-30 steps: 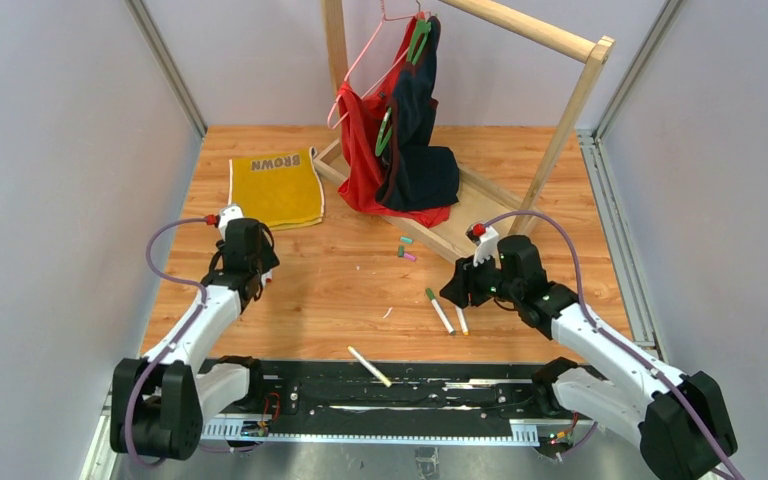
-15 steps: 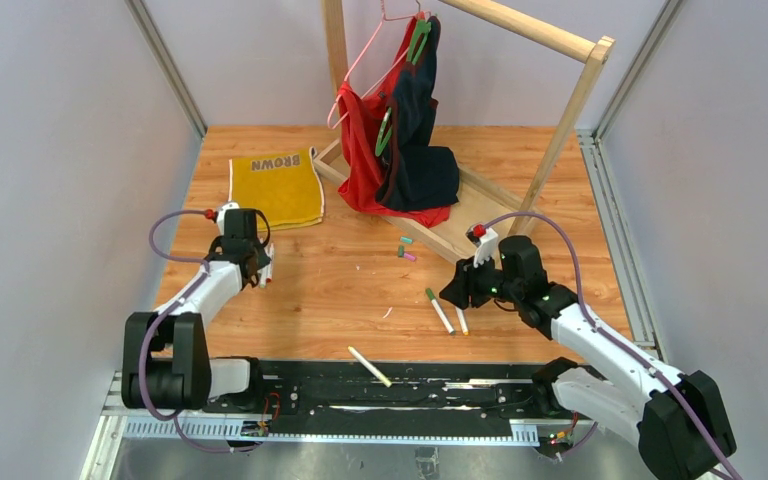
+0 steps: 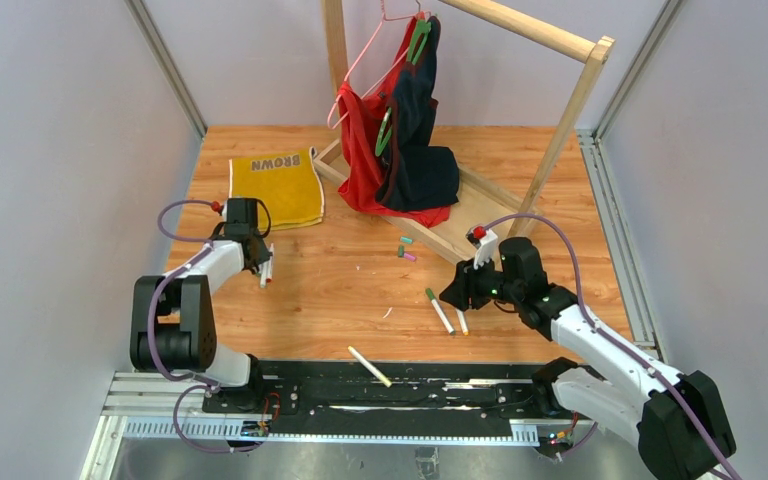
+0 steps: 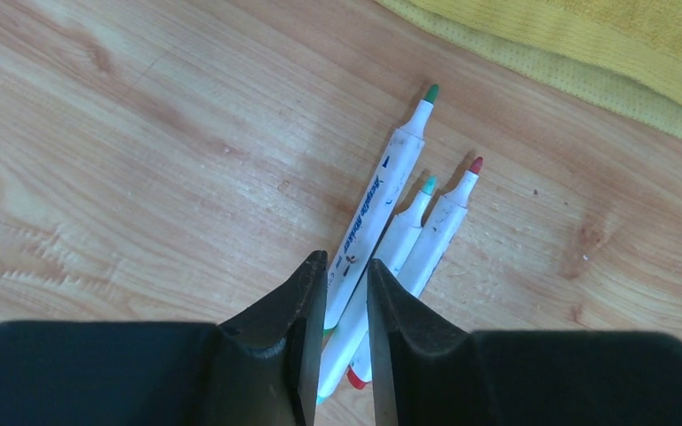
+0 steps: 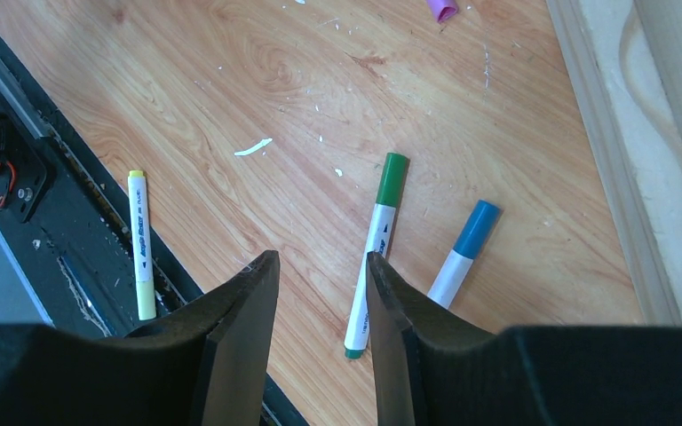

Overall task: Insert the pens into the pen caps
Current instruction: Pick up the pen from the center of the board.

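Observation:
Three uncapped white pens [image 4: 382,200], tipped green, teal and red, lie fanned on the wood by the yellow cloth. My left gripper [image 4: 346,262] hovers over their near ends with the jaws a narrow gap apart and nothing held; it also shows in the top view [image 3: 263,268]. My right gripper [image 5: 320,262] is open and empty above the table. Just beyond it lie a green-capped pen [image 5: 377,248] and a blue-capped pen [image 5: 464,255]. A yellow-capped pen [image 5: 140,244] lies on the black rail. A purple cap [image 5: 441,9] lies further off, and loose caps [image 3: 405,248] show in the top view.
A yellow cloth [image 3: 276,188] lies at the back left. A wooden clothes rack [image 3: 480,215] with red and dark garments and green hangers stands at the back. A tiny white scrap [image 3: 387,313] lies mid-table. The black rail [image 3: 460,385] runs along the near edge.
My left arm has lowered its gripper over the three pens. The right arm has hardly moved.

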Available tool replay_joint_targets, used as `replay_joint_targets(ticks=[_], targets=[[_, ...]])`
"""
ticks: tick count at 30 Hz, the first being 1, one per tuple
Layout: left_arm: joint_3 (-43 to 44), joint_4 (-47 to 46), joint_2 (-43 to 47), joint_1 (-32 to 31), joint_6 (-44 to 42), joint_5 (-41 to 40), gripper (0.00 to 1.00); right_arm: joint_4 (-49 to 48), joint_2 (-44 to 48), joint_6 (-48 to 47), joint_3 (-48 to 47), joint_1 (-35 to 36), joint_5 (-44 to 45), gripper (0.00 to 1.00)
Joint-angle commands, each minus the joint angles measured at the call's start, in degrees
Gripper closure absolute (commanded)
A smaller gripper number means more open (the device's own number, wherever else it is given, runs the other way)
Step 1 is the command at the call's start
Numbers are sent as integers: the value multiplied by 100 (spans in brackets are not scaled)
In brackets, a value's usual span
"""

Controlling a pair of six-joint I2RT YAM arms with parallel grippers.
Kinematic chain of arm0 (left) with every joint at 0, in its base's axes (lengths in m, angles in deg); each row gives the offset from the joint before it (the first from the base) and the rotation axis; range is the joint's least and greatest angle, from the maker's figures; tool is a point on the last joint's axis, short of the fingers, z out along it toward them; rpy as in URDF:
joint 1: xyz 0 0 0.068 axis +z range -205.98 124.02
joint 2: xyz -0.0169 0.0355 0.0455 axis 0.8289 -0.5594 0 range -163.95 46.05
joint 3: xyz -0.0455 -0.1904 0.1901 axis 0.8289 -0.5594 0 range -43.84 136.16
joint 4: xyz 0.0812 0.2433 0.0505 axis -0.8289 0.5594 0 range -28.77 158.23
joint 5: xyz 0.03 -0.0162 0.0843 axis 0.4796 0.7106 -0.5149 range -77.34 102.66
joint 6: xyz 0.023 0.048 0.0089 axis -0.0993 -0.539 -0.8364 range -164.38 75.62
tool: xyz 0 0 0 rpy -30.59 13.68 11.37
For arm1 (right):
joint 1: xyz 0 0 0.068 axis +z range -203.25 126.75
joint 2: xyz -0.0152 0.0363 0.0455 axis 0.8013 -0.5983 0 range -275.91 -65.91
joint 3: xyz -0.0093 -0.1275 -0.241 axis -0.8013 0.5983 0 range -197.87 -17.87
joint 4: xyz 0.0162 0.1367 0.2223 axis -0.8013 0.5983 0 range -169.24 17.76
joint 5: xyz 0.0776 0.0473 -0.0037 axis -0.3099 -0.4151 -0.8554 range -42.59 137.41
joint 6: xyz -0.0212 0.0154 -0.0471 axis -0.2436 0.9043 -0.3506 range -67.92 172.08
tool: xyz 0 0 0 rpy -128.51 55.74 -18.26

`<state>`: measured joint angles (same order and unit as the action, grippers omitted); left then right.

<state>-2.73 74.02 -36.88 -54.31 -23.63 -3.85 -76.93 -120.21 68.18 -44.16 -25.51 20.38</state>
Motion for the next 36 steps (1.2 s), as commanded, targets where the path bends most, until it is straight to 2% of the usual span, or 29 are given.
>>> replay_joint_targets(ticks=[1, 21, 23, 27, 30, 36], targets=[[175, 101, -74, 109, -66, 38, 73, -156, 56, -3, 78, -147, -109, 59], [583, 547, -855, 183, -406, 319, 70, -276, 19, 68, 165, -217, -227, 59], [585, 567, -880, 184, -423, 272, 76, -288, 16, 75, 181, -224, -233, 59], [475, 548, -642, 180, -440, -14, 98, -315, 46, 106, 220, -236, -269, 59], [297, 431, -272, 175, -463, -130, 100, -350, 89, 104, 252, -235, -260, 59], [-169, -147, 856, -84, -478, 310, 100, -384, 190, 0, 271, -243, -246, 59]])
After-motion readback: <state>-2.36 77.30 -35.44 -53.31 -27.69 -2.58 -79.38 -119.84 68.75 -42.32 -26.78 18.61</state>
